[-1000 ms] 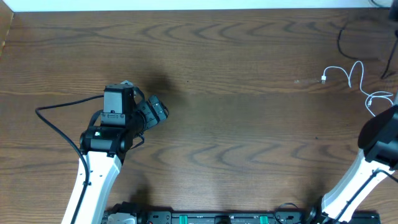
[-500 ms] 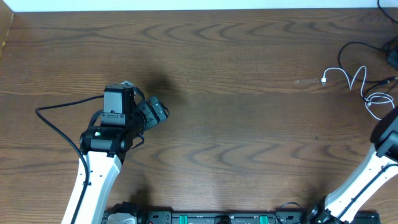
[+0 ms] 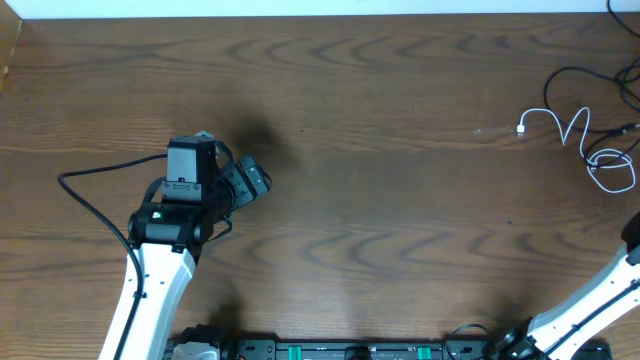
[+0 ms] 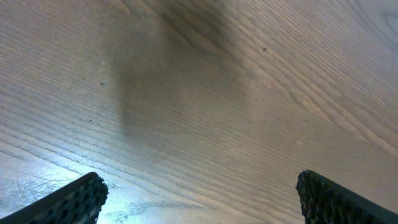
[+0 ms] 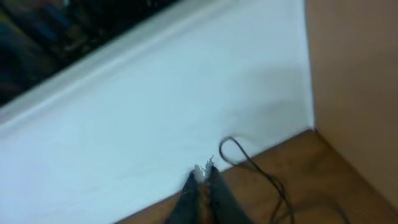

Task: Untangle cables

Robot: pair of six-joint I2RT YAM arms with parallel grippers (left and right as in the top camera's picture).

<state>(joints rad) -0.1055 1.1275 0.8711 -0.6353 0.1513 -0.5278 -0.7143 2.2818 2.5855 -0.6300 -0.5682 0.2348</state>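
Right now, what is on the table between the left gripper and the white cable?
Nothing. In the overhead view, only bare wooden table lies between the left gripper and the white cable.

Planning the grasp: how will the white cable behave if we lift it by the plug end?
Likely floppy: the white cable lies in loose waves and coils, so it should drape and trail. Probably light, being so thin. Its coiled end lies by the black cable, so lifting may drag that too.
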